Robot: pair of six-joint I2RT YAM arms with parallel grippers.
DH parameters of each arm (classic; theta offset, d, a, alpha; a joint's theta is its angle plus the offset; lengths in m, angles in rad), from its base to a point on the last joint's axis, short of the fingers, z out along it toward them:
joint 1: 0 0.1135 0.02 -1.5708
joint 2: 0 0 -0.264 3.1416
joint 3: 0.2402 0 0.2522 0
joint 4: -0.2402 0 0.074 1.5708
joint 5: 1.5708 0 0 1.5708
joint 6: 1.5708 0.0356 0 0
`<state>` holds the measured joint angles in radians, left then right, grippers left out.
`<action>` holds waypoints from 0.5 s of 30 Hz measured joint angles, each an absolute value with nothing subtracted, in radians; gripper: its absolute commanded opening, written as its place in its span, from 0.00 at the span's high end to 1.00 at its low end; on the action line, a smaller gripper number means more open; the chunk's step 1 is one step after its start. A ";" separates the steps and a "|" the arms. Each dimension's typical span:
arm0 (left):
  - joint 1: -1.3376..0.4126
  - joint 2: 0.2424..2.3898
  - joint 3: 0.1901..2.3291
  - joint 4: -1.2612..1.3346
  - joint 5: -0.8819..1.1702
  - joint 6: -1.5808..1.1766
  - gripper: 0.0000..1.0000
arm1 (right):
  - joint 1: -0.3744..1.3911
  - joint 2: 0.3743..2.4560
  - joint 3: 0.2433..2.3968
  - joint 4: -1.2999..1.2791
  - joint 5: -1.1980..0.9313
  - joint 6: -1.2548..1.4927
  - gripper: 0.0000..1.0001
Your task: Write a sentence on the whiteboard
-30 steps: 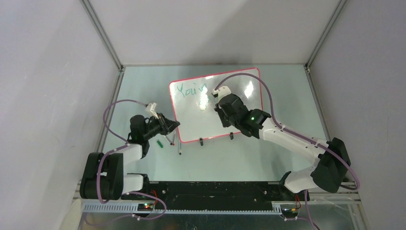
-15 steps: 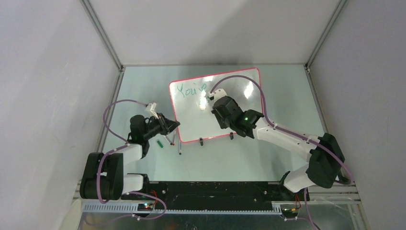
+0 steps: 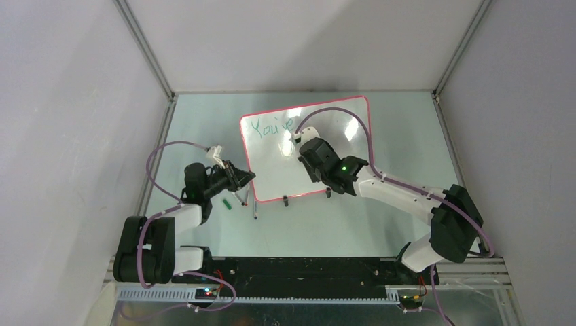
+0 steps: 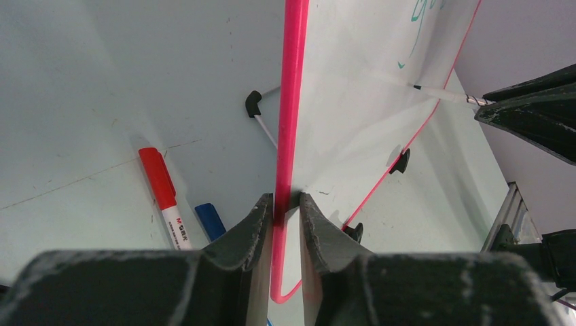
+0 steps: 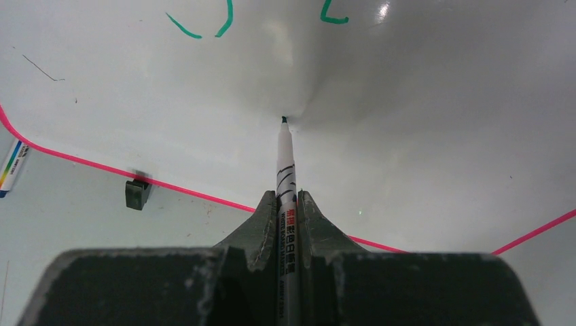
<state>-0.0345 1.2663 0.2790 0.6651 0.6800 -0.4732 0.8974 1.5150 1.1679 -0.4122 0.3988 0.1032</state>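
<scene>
The right gripper, clenched on a marker, sets its tip to the whiteboard on the table, the sentence standing at "You've". The left gripper clamps the rim. The next word probably calls for steady, light strokes.

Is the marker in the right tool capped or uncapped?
Uncapped: the marker in the right tool shows a bare tip near the whiteboard.

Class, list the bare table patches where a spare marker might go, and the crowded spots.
Bare table lies between the whiteboard and the right wall, and behind the board. Crowded: the board's near left corner, where the left hand clamps the rim beside loose markers.
</scene>
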 measured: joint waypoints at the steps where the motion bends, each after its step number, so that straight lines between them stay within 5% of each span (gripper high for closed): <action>1: -0.035 1.266 0.279 0.665 0.680 -0.473 0.77 | 0.897 1.516 1.168 -0.412 0.403 0.103 1.00; 15: -0.035 1.265 0.279 0.665 0.680 -0.473 0.77 | 0.894 1.518 1.168 -0.425 0.440 0.100 1.00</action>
